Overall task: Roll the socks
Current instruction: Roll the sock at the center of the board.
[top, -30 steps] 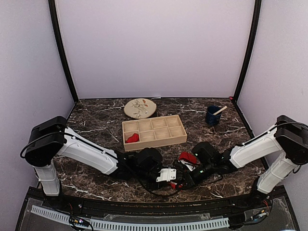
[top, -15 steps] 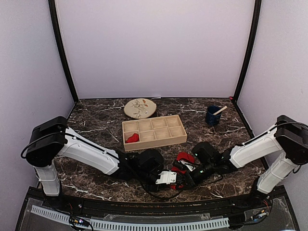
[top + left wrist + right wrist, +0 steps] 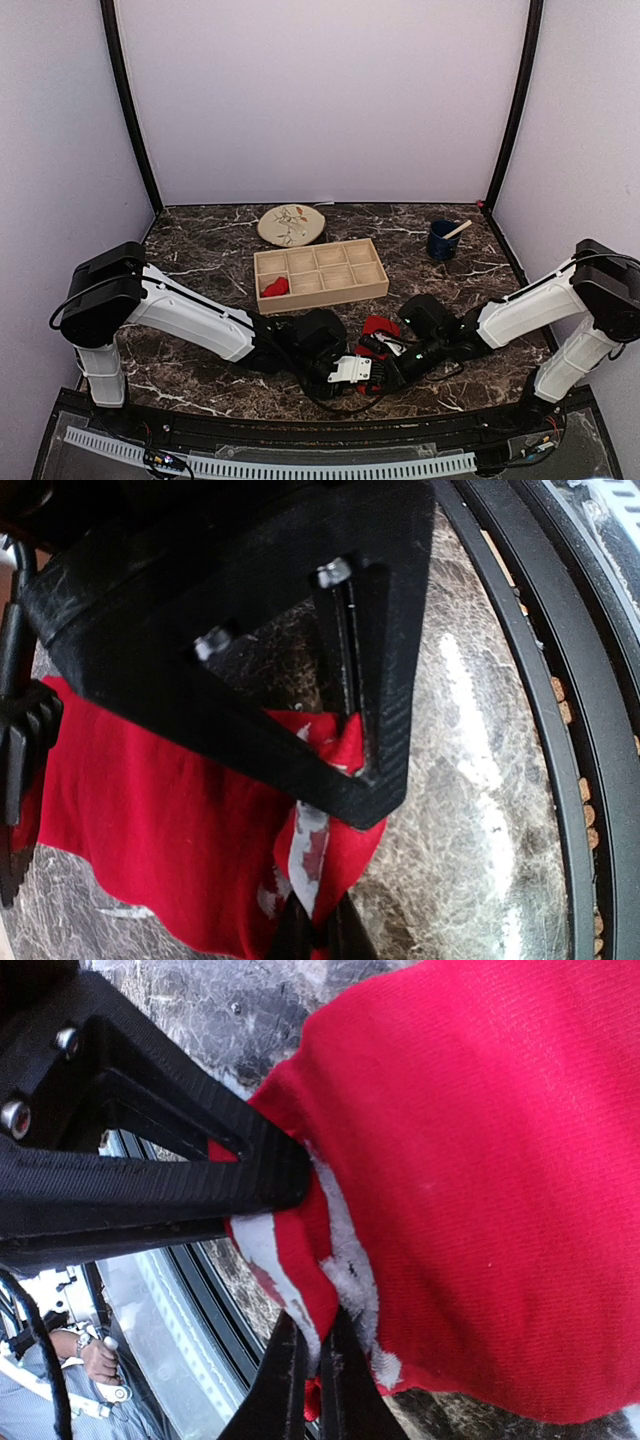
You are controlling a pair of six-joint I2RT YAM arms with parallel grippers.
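You have the compartmented wooden tray (image 3: 325, 293) midway on the dark marble table (image 3: 200, 250), with one red fabric sock (image 3: 276, 287) in its front-left compartment. Behind the tray lies the round cream plate (image 3: 291, 224); right of the tray stands the blue cup (image 3: 441, 241). The second red fabric sock (image 3: 381, 327) lies before the tray's right end.

My left gripper (image 3: 362, 374) and right gripper (image 3: 374, 360) meet tip to tip on one red sock (image 3: 381, 325), crowding each other, the black edge rail (image 3: 560, 730) just beside. The wooden tray (image 3: 325, 295) stands beyond them; bare marble table (image 3: 200, 262) flanks it.
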